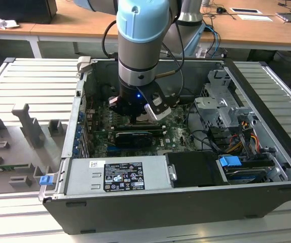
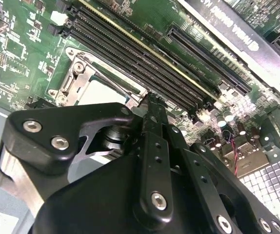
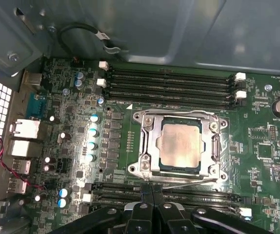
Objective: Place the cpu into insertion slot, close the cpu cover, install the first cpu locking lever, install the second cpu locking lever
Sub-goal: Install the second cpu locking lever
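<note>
cpu [image 3: 180, 144] seated, cpu cover [image 3: 148, 146] closed, green motherboard [image 3: 262, 146]

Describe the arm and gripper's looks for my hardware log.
The arm is a thick grey cylinder with a pale blue joint cap; black cables loop beside it and a small blue light glows near its wrist. The gripper is matte black, built of flat linkage plates fastened with silver screws, narrowing to slim fingertips.
</note>
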